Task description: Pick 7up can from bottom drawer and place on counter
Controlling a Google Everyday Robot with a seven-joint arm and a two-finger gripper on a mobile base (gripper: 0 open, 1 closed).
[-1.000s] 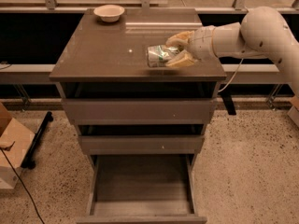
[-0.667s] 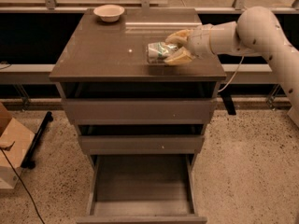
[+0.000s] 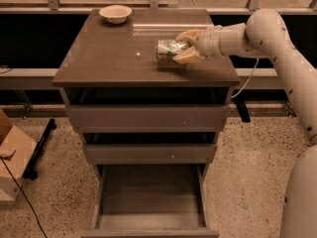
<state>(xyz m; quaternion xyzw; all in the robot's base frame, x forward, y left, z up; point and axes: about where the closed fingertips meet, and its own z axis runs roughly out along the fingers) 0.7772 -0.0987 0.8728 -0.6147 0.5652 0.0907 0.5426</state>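
The 7up can [image 3: 167, 50], silvery with green markings, lies on its side on the right part of the counter [image 3: 109, 51]. My gripper [image 3: 180, 47] reaches in from the right, and its tan fingers [image 3: 186, 57] are opening on either side of the can's right end. The can is at or just above the counter surface; I cannot tell if it rests on it. The bottom drawer [image 3: 148, 195] is pulled out at the foot of the cabinet, and no can shows inside it.
A pale round bowl [image 3: 115, 13] stands at the counter's back left. The two upper drawers [image 3: 148, 118] are nearly shut. A cardboard box [image 3: 12, 157], a black stand leg [image 3: 39, 143] and a cable lie on the floor to the left. A railing runs behind the cabinet.
My gripper has moved the can a little toward the back of the counter. The drawers and the bowl have not moved.
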